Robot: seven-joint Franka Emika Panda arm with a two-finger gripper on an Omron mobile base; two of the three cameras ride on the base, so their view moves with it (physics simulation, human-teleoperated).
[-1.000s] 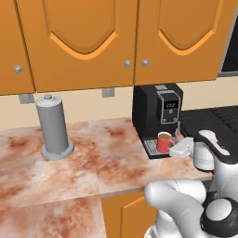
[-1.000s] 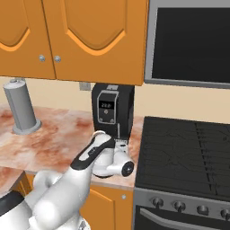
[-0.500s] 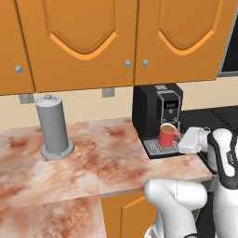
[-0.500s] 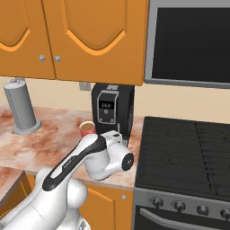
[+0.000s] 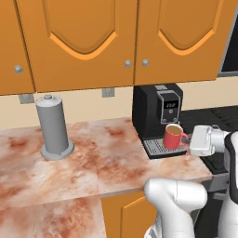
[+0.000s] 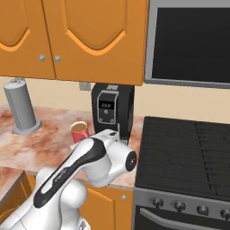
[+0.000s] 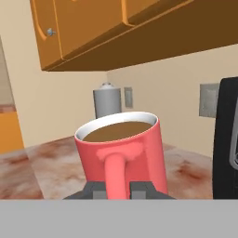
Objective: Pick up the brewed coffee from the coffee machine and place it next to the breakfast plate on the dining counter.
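Since the earlier frame, the red mug (image 5: 174,136) has risen off the drip tray (image 5: 158,148) and now hangs in the air well out from the tray, in front of the coffee machine (image 5: 155,115). Gripper (image 7: 117,189) is clamped narrow on the mug's side handle (image 7: 115,176), one dark finger on either side, seen in the hand view. Mug is upright, light brown coffee level just below its rim. Coffee machine stands at the right end of the marbled counter (image 5: 93,158), against the back wall, beside the black stove (image 6: 184,155). Grey cylindrical canister (image 5: 53,128) stands upright toward the counter's back left, well apart from the machine. Orange wall cabinets (image 5: 93,42) hang above the counter.
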